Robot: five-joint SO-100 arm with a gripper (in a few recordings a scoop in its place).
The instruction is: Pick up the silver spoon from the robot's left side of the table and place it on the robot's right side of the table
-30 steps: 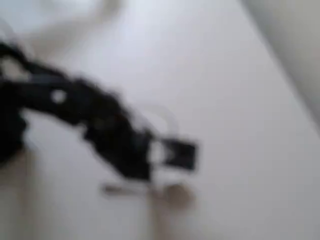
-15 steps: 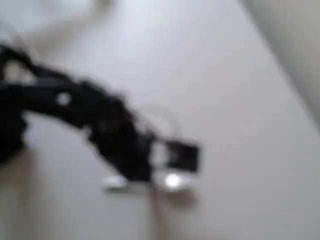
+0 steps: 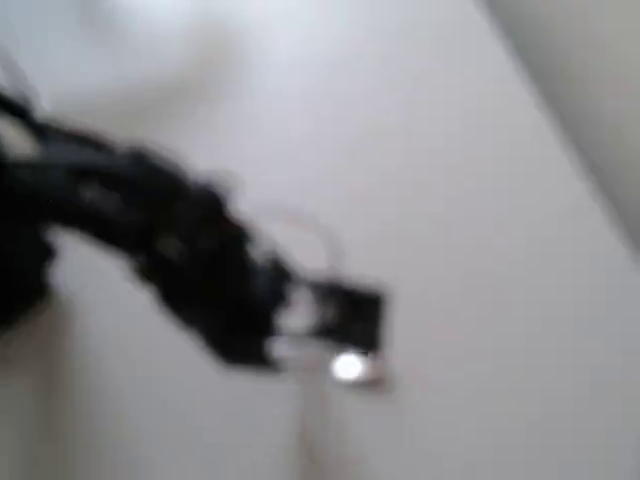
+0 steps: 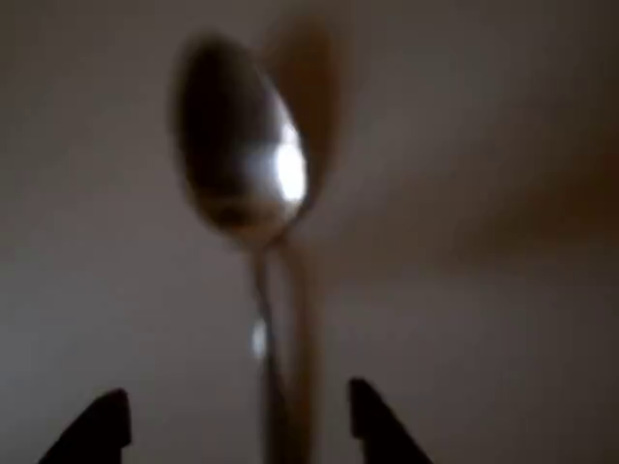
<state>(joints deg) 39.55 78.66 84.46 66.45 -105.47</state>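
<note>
While the silver spoon (image 4: 242,145) is showing its oval bowl toward the top of the wrist view, its slim handle is running straight down between the two dark fingertips (image 4: 97,425) at the lower edge, and a soft shadow is lying just beside the bowl on the table (image 4: 503,338). That offset shadow is falling from a spoon that is lying on the tabletop. From above, the spoon (image 3: 348,367) is reading as a bright glint just past the tip of the black arm, and the gripper (image 3: 300,335) is sitting right over the handle end.

The claw is no longer clamping the handle: in the wrist view the fingertips are standing apart from the handle on either side.

Judging by this, the carry is over and the spoon has been set down and released. The spoon is sitting near the middle of the table (image 3: 480,200) in the overhead view, with open surface around it. The next move is calling for a firm hold on the thin handle, then a level sweep across to the other side and a gentle lowering before release, since a slim, shiny handle may be slipping or swinging in the jaws.
</note>
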